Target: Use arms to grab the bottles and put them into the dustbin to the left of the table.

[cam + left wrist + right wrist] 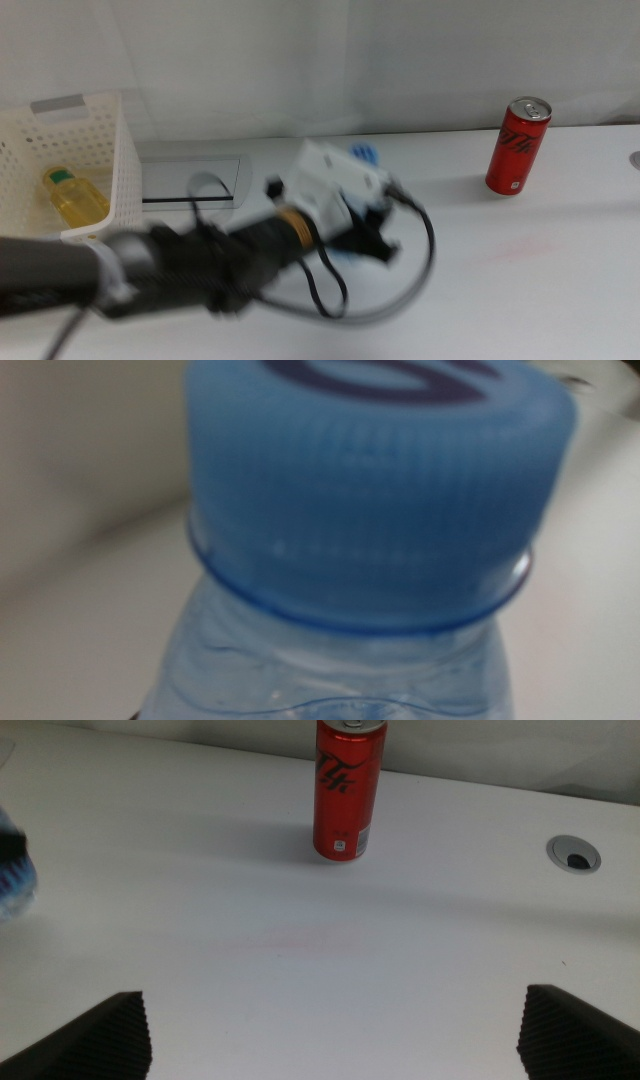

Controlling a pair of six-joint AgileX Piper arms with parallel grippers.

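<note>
Middle view: the white table (pixel 560 250) runs to a pale curtain (pixel 330 60), with the basket (pixel 110 170) at its left end holding the yellow bottle (pixel 75 197), the red can (pixel 518 146) upright at right, and the blurred left gripper (pixel 372 238) over the centre. Left wrist view: the water bottle's blue cap (pixel 370 490) fills the frame; those jaws grip the bottle. Right wrist view: the right gripper (pixel 340 1035) stands open over bare tabletop, near a cable hole (pixel 574 853).

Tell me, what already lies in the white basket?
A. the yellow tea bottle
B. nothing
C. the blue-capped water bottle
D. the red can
A: the tea bottle lies inside the basket, while the can stands on the table.
</note>
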